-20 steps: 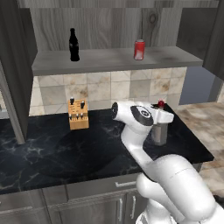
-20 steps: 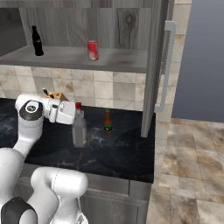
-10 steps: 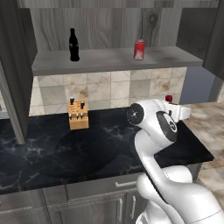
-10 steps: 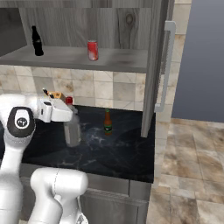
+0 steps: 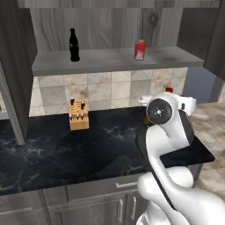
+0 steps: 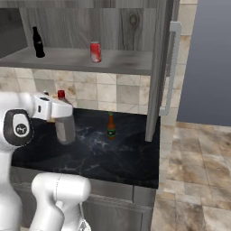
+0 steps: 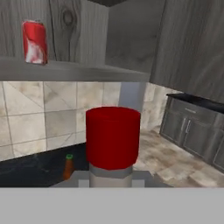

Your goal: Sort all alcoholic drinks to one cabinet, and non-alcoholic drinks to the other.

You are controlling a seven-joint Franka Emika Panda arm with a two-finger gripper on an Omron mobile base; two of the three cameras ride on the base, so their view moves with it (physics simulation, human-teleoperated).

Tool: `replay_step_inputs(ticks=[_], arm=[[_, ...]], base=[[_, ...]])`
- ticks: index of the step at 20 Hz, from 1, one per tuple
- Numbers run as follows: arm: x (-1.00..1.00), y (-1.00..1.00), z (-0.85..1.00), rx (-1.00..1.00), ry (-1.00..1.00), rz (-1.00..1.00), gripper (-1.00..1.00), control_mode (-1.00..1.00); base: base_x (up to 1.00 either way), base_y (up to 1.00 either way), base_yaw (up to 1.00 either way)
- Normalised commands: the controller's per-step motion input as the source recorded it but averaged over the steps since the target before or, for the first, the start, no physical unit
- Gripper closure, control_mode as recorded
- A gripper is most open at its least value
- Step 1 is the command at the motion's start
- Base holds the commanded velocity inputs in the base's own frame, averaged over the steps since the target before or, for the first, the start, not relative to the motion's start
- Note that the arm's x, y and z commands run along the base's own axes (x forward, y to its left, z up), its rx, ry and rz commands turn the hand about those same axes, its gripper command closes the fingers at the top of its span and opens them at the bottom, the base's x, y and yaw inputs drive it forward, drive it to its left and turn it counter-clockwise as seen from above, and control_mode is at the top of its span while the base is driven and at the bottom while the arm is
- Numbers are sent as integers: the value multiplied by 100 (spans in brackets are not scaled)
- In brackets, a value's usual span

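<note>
My gripper (image 6: 61,110) is shut on the neck of the stouter clear-grey bottle (image 6: 66,127) with a red cap (image 7: 113,137), held upright over the counter's left part. In the left base view my arm hides most of this bottle and its cap (image 5: 169,90) peeks out. The slim green-brown bottle (image 6: 111,125) stands on the counter to its right, apart from it, and appears small in the hand view (image 7: 68,166). On the open cabinet shelf stand the black cola bottle (image 5: 74,45) (image 6: 38,42) and the red soda can (image 5: 139,49) (image 6: 95,51) (image 7: 35,42).
A wooden knife block (image 5: 78,115) stands against the tiled wall. The black marble counter (image 5: 88,149) ends at the right, where an open cabinet door (image 6: 159,67) with a long handle (image 6: 170,67) hangs. Another open door (image 5: 11,70) is at the left.
The arm has swung the red-capped bottle back toward the base, away from the slim bottle. The gripper has stayed shut on it. Shelf items have not moved.
</note>
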Motion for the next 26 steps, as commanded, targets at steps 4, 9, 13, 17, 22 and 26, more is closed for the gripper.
replay_step_inputs(ticks=[4, 9, 13, 17, 22, 26], arm=[[-2, 24, 50, 4, 0, 16, 100, -100], [-15, 5, 51, 0, 0, 13, 100, -100], [-4, 0, 28, 0, 0, 12, 100, -100], [-4, 0, 0, 0, 0, 14, 100, -100], [-21, -4, 0, 0, 4, 20, 100, -100], [-35, -9, 0, 0, 0, 21, 100, -100]], base=[[0, 0, 0], [0, 0, 0], [0, 0, 0], [0, 0, 0], [0, 0, 0], [0, 0, 0]])
